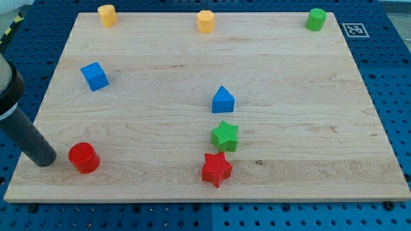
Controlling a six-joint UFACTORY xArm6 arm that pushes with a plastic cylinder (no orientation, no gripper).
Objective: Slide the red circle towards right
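Red circle (83, 157) near table (308, 173) bottom-left corner. My tip (46, 160) just beside, on view's left, apparently not touching. No pincer here. Approach step seemingly done; next, a straight rightward push, stopping short of red star (216, 169).

**Red circle near the board's lower-left corner**

The red circle (83, 158) is a short, solid red cylinder; it stands upright on its flat base, round face up; it rests on the wooden board near the view's bottom-left corner, close to the bottom edge and slightly in from the left edge.
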